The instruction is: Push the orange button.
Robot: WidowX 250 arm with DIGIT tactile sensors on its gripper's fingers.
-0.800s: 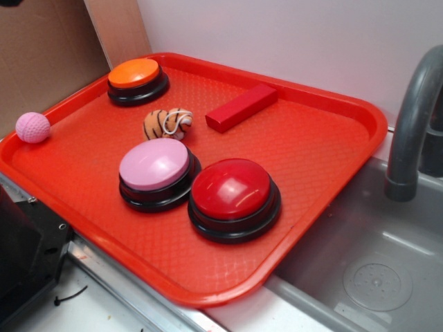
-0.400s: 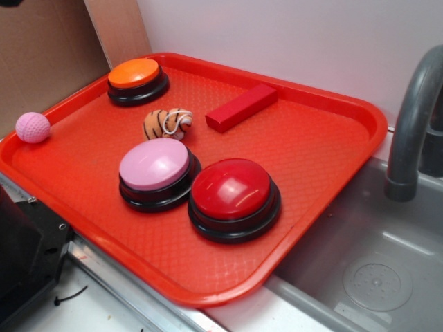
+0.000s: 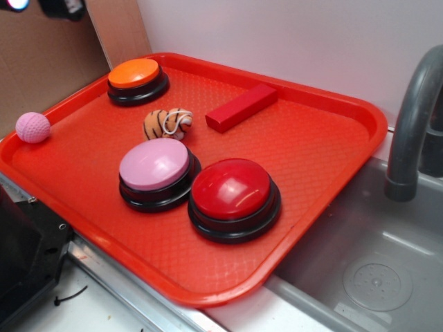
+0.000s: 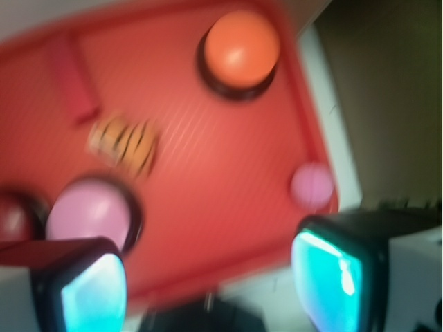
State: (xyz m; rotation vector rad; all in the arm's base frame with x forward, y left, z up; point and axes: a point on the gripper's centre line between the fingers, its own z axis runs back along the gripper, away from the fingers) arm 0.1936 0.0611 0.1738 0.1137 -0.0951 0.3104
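The orange button (image 3: 136,77), glossy orange on a black base, sits in the far left corner of the red tray (image 3: 325,145). The blurred wrist view shows the orange button (image 4: 241,50) near the top, well ahead of the fingers. My gripper (image 4: 211,287) is open, its two cyan-padded fingers (image 4: 93,290) wide apart with nothing between them, high above the tray's near-left edge. In the exterior view only a dark bit of the gripper (image 3: 48,5) shows at the top left corner.
A pink-topped button (image 3: 155,171) and a red-topped button (image 3: 233,197) stand side by side at the tray's front. A tiger-striped toy (image 3: 166,124), a red block (image 3: 241,107) and a pink ball (image 3: 32,127) also lie there. A sink (image 3: 374,270) and grey faucet (image 3: 415,117) are at right.
The gripper has come into the top left corner of the exterior view. The objects on the tray have not moved.
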